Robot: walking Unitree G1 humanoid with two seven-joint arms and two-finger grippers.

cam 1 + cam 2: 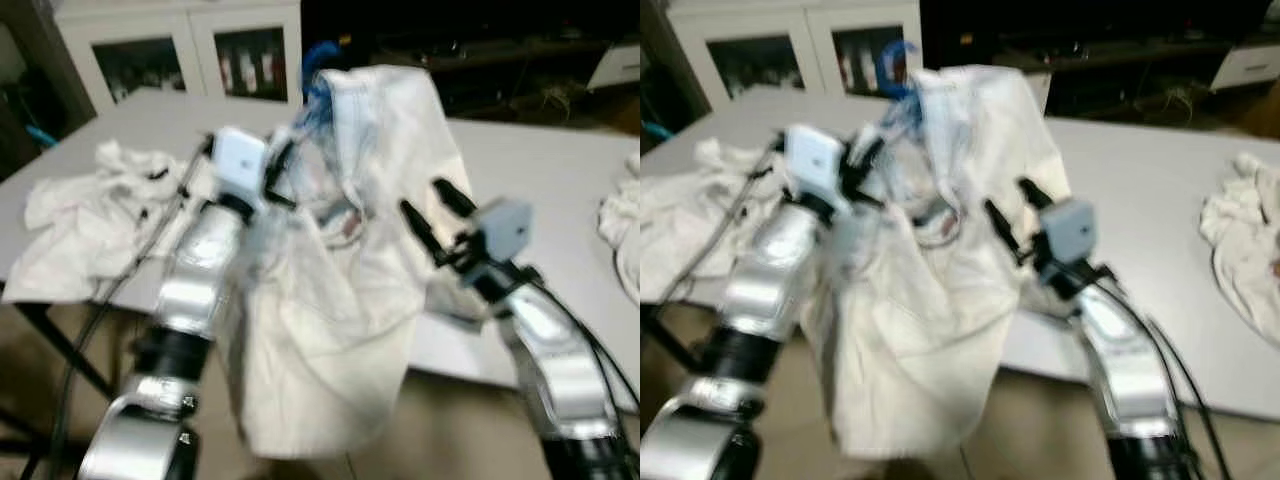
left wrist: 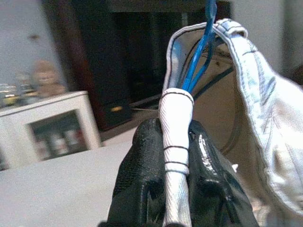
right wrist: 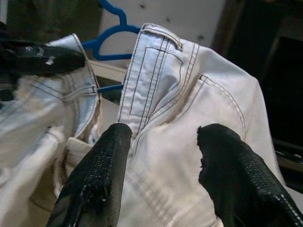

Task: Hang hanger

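Grey surface [image 1: 540, 170] spans behind both arms, a crumpled white cloth [image 1: 90, 210] lying on it well off to the outer side of the left claw [image 1: 283, 172], another white bundle [image 1: 1245, 250] on it far past the right claw [image 1: 432, 212]. White cabinet [image 1: 180, 40] with glass doors stands beyond the surface, dark shelving next to it. Held up between the two claws is a pair of white trousers [image 1: 340, 300] with dark stitching, draped over a blue hanger [image 3: 111, 35] and hanging down past the surface edge. Left claw is clamped tight on a folded seam of the trousers' waistband right below the hanger's neck; in the left wrist view the blue wires rise straight out above its fingers [image 2: 142, 179]. Right claw is spread wide, holding nothing, fingertips just in front of the trousers' front below the waistband, hook up and across from it. No rail or rod visible to hang on. Risks, as judgement: the left grip looks like mostly fabric, not the hanger, so the hanger could slip or tilt and the trousers slide off one arm; the open right claw could snag or push the cloth while closing in; eye views are blurred, so aim could be off.
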